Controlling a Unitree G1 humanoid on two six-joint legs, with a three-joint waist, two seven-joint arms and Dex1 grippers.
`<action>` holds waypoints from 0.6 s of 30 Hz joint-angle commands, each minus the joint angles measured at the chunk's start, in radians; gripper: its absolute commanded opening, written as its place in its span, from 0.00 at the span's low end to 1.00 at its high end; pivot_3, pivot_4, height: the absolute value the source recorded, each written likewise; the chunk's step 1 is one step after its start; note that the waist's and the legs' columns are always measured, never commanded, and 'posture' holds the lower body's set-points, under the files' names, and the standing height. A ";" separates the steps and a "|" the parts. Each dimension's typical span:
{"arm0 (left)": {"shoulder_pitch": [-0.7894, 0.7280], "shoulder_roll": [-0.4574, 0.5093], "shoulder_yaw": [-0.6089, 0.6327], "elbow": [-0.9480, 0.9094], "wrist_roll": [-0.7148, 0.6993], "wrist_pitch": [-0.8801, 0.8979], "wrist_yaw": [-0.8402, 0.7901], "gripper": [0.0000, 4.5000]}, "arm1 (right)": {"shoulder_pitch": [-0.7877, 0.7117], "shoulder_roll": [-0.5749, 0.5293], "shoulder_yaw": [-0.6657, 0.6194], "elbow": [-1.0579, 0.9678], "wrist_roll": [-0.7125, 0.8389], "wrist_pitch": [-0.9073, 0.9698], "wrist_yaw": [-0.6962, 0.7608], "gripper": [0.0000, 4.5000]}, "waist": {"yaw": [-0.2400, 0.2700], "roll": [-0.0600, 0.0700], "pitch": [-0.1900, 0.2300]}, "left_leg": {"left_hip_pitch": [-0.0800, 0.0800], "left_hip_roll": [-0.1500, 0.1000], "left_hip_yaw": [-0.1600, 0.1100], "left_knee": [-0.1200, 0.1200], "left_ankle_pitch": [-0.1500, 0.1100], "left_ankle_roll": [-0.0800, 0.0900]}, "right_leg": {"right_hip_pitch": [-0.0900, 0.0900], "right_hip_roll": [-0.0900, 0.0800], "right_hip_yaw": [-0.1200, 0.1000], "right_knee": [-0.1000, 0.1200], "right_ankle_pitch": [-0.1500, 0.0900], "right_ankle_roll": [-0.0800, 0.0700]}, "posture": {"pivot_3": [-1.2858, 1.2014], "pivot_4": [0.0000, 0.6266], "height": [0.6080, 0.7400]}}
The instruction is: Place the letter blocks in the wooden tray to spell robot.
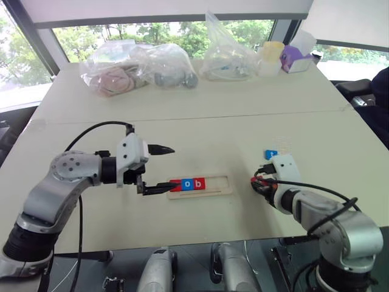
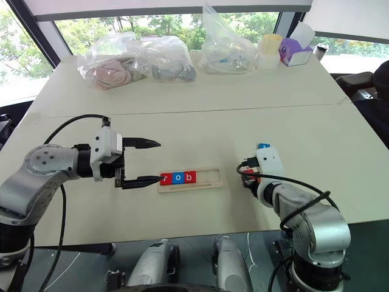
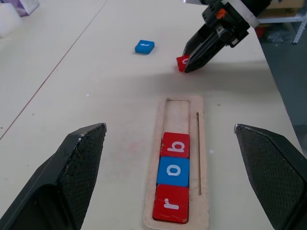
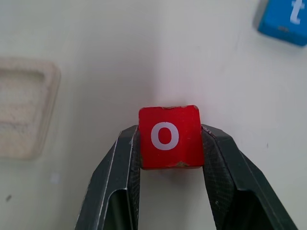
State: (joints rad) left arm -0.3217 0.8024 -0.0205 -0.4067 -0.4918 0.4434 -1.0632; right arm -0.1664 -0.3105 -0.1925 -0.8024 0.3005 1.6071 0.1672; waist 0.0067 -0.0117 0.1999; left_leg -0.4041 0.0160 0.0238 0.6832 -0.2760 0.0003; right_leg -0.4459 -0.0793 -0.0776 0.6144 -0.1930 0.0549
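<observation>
A red letter block marked "o", its corners slightly chipped and its white letter facing up, sits pinched between the two black fingers of the right gripper, which has closed on its opposite sides above the pale table. Toward the table's near edge lies the wooden tray, long, narrow and shallow, with a thin raised rim and a slim groove along one side. Three tiles fill its left end, touching in a row: a red "r", a blue "o" and a red "b"; the right half is bare wood. A blue "t" tile rests flat on the table just beyond the right gripper, well apart from the tray. The left gripper hangs at the tray's left end, its fingers spread wide and holding nothing. Along the table's far edge sit clear plastic bags, a pale cup and a purple box.
</observation>
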 commanded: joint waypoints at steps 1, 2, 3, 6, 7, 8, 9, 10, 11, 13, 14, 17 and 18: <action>-0.020 -0.004 0.006 -0.009 0.000 -0.022 -0.006 1.00 | 0.000 0.016 0.001 -0.040 0.009 0.007 -0.025 0.26 | 0.000 0.000 0.000 | 0.000 0.000 0.000 0.000 0.000 0.000 | 0.000 0.000 0.000 0.000 0.000 0.000 | 0.52 0.24 1.00; -0.020 -0.004 0.006 -0.009 0.000 -0.022 -0.007 1.00 | -0.001 0.024 0.001 -0.037 0.010 0.007 -0.030 0.26 | 0.000 0.000 0.000 | 0.000 0.000 0.000 0.000 0.000 0.000 | 0.000 0.000 0.000 0.000 0.000 0.000 | 0.52 0.24 1.00; -0.022 -0.004 0.006 -0.008 0.001 -0.022 -0.008 1.00 | -0.005 0.029 0.002 -0.034 0.011 0.007 -0.034 0.26 | 0.000 0.000 0.000 | 0.000 0.000 0.000 0.000 0.000 0.000 | 0.000 0.000 0.000 0.000 0.000 0.000 | 0.52 0.24 1.00; -0.021 -0.002 0.008 -0.008 0.003 -0.023 -0.009 1.00 | -0.021 0.037 0.000 -0.024 0.007 0.007 -0.043 0.59 | 0.000 0.000 0.000 | -0.001 0.000 0.000 0.000 0.000 0.000 | 0.000 0.000 0.000 -0.001 0.000 0.000 | 0.52 0.24 1.00; -0.019 -0.002 0.009 -0.009 0.003 -0.023 -0.008 1.00 | -0.028 0.033 -0.002 -0.019 0.010 0.007 -0.040 0.71 | 0.000 0.000 0.000 | -0.001 0.000 0.000 0.000 0.000 0.000 | 0.000 0.000 0.000 -0.001 0.000 0.000 | 0.52 0.24 1.00; -0.017 -0.002 0.010 -0.012 0.003 -0.023 -0.007 1.00 | -0.034 0.023 -0.003 -0.016 0.017 0.007 -0.032 0.82 | 0.001 0.000 0.000 | -0.001 0.000 0.000 0.000 0.000 0.000 | 0.000 0.000 0.000 -0.001 0.000 0.000 | 0.52 0.24 1.00; -0.015 -0.001 0.011 -0.015 0.003 -0.021 -0.006 1.00 | -0.040 0.003 -0.002 -0.014 0.031 0.007 -0.013 0.93 | 0.001 0.000 0.000 | -0.001 0.000 0.000 0.000 0.000 0.000 | 0.000 0.000 0.000 -0.001 0.000 0.000 | 0.52 0.24 1.00; -0.014 -0.001 0.012 -0.016 0.003 -0.020 -0.005 1.00 | -0.048 -0.031 0.003 -0.013 0.055 0.007 0.019 0.99 | 0.001 0.000 0.000 | -0.001 0.000 0.000 0.000 0.000 0.000 | 0.000 -0.001 0.000 -0.001 0.000 0.000 | 0.52 0.24 1.00; -0.014 -0.001 0.012 -0.018 0.003 -0.020 -0.004 1.00 | -0.070 -0.106 0.017 -0.017 0.099 0.007 0.089 0.99 | 0.001 0.000 0.000 | -0.001 0.000 0.000 0.000 0.000 0.000 | 0.000 -0.001 0.000 -0.001 0.000 0.000 | 0.52 0.24 1.00; -0.015 -0.001 0.012 -0.016 0.004 -0.020 -0.003 1.00 | -0.102 -0.307 0.073 -0.020 0.163 -0.078 0.247 0.99 | 0.002 0.001 0.001 | -0.001 0.000 -0.001 0.000 0.000 0.000 | 0.000 -0.001 0.000 -0.002 0.000 0.000 | 0.52 0.24 1.00; -0.015 -0.001 0.012 -0.015 0.004 -0.021 -0.003 1.00 | -0.103 -0.425 0.113 -0.019 0.169 -0.166 0.335 0.99 | 0.003 0.002 0.002 | -0.002 0.000 0.000 0.000 0.000 0.000 | 0.000 -0.002 0.000 -0.002 0.000 0.000 | 0.52 0.24 1.00; -0.021 -0.005 0.008 -0.011 0.009 -0.026 -0.002 1.00 | -0.064 -0.708 0.150 0.068 0.149 -0.542 0.664 0.99 | 0.005 0.000 0.002 | -0.002 -0.002 0.000 -0.001 0.000 0.000 | 0.001 -0.002 0.000 -0.005 -0.001 0.002 | 0.52 0.24 1.00; -0.024 -0.006 0.007 -0.010 0.010 -0.027 -0.001 1.00 | -0.043 -0.780 0.171 0.133 0.096 -0.730 0.766 0.99 | 0.006 -0.001 0.002 | -0.002 -0.002 0.000 -0.001 -0.001 0.000 | 0.001 -0.001 -0.001 -0.005 -0.002 0.002 | 0.52 0.24 1.00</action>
State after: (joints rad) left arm -0.3290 0.7992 -0.0235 -0.4022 -0.4858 0.4416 -1.0666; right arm -0.2291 -1.0481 -0.0455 -0.7210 0.4338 1.0962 0.7912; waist 0.0122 -0.0126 0.2014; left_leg -0.4066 0.0144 0.0236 0.6820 -0.2767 0.0008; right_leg -0.4450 -0.0791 -0.0793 0.6092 -0.1947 0.0570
